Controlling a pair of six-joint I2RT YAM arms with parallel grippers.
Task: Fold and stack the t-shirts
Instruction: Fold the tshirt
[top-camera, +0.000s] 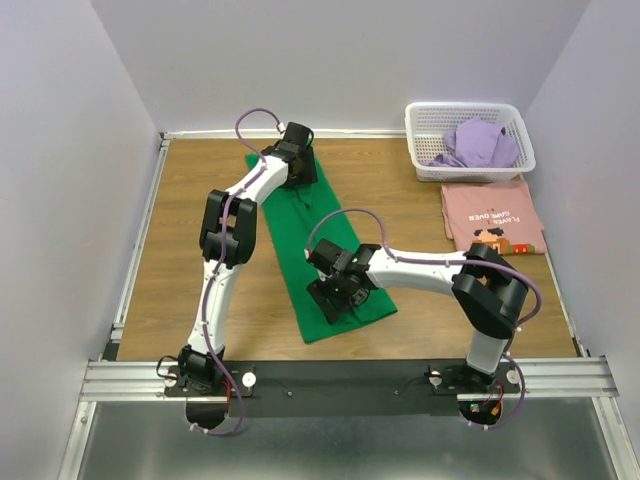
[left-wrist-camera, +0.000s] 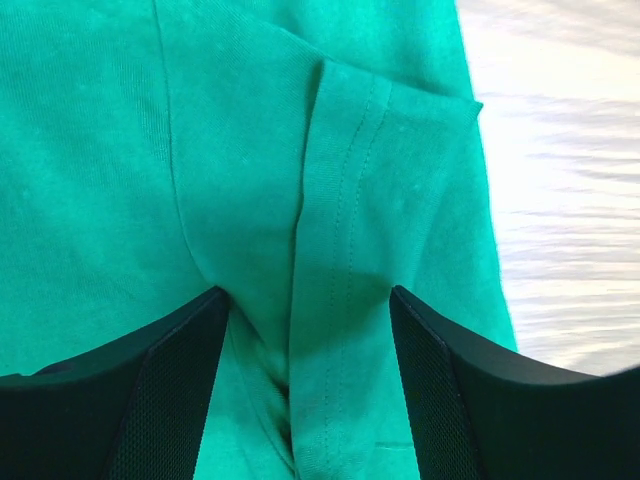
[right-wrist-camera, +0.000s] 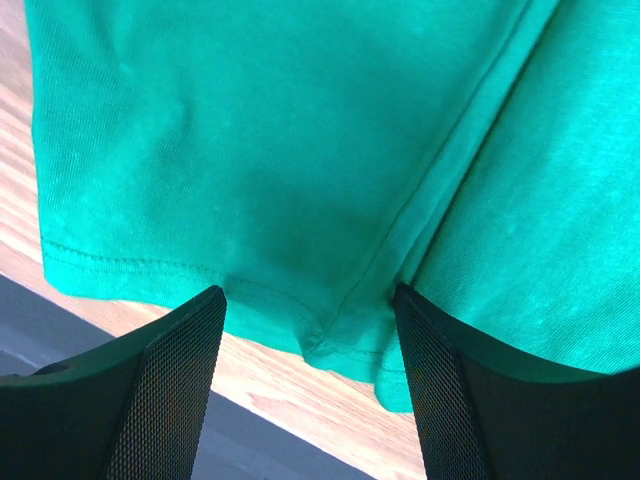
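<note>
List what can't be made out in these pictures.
Top view, green t-shirt: its far end is hidden under the left gripper.
Top view, lavender t-shirt: it is bunched up, and its lower folds are hidden behind the basket wall.

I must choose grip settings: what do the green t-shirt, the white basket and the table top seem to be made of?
Green t-shirt: soft knit, likely cotton, matte; the wrist views show fine texture and stitched hems. White basket: probably moulded plastic, with lattice walls. Table top: wood or wood-look laminate, smooth; grain shows, but which it is stays open.
</note>
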